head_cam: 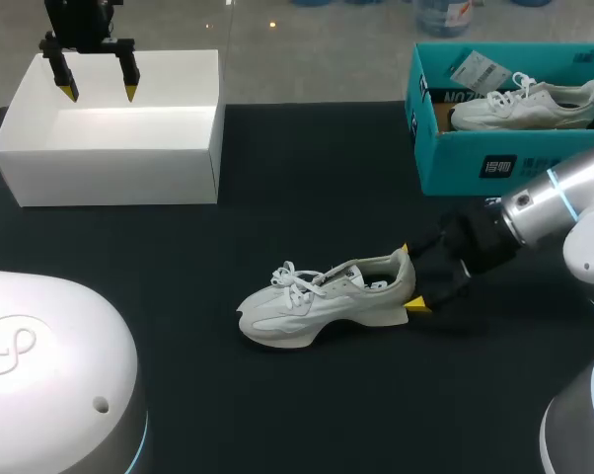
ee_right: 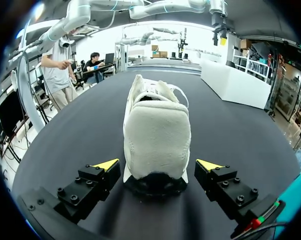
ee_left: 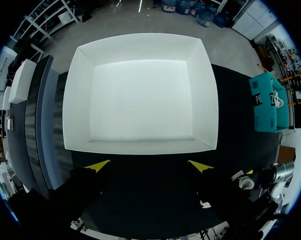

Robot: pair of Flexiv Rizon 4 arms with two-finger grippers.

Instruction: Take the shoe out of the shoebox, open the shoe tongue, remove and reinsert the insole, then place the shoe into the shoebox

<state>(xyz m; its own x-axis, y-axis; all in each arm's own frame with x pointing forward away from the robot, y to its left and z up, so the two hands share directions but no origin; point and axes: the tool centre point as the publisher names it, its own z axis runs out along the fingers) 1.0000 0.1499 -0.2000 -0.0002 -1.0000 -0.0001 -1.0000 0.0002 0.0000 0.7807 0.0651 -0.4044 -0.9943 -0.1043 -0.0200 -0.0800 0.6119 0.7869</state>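
A white sneaker (head_cam: 322, 301) lies on its sole on the black table, toe to the left and laces tied. My right gripper (head_cam: 411, 278) is open and straddles its heel. In the right wrist view the heel (ee_right: 157, 137) sits between the yellow fingertips (ee_right: 106, 164), with a thin gap on each side. The teal shoebox (head_cam: 475, 163) stands at the back right with a second white sneaker (head_cam: 524, 104) inside it. My left gripper (head_cam: 98, 94) hangs open above the far-left white box, holding nothing; its wrist view shows the gripper (ee_left: 149, 167) over the box's near wall.
The open white box (head_cam: 110, 178) at the back left has nothing in it (ee_left: 78, 100). Bare black tabletop lies between the two boxes and around the sneaker. The robot's white base (head_cam: 40, 385) fills the near left corner.
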